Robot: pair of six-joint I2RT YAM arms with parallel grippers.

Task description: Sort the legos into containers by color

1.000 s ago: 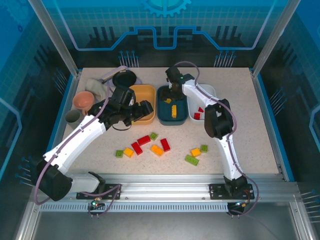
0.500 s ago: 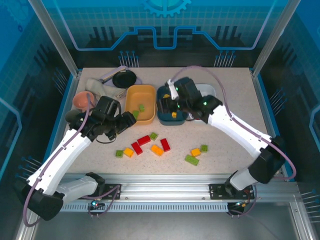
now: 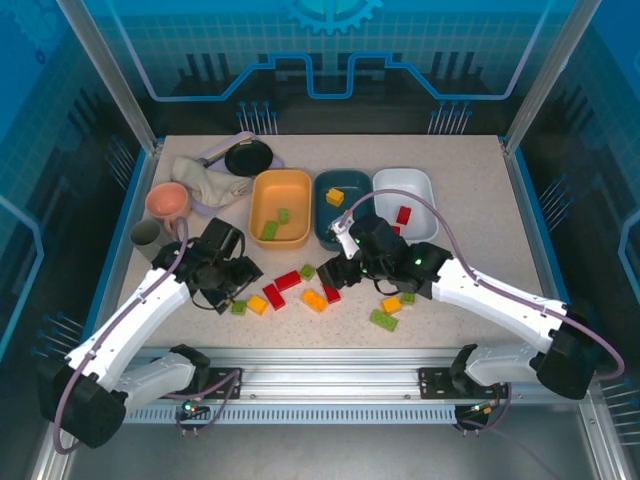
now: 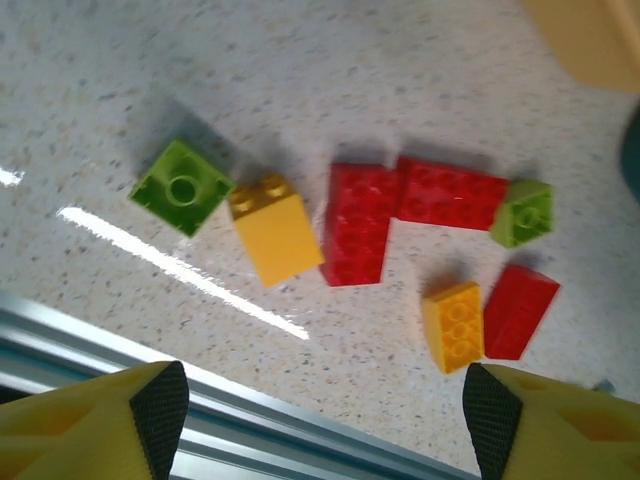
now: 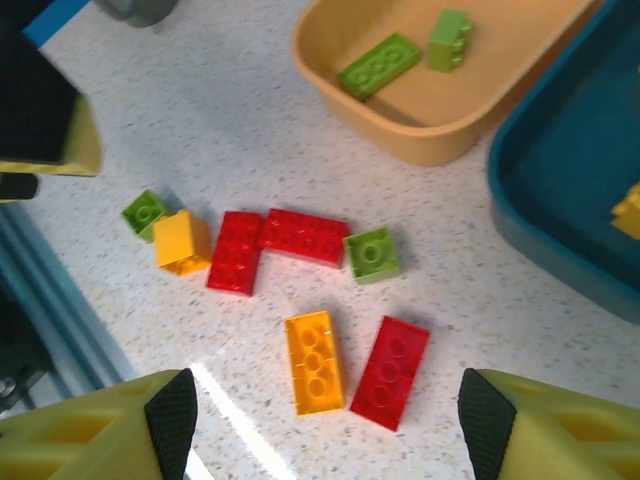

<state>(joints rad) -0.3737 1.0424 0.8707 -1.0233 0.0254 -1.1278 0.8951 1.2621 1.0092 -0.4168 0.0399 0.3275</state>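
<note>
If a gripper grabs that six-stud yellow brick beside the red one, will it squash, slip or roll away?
Probably stiff: the yellow brick looks like hard moulded plastic. It lies flat, studs down, so rolling seems unlikely. A push would likely bump the red brick close beside it.

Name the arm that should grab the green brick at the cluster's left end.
Left. The left gripper, open, hovers beside that green brick; the right gripper hangs farther along, over the red brick near the teal tray.
</note>
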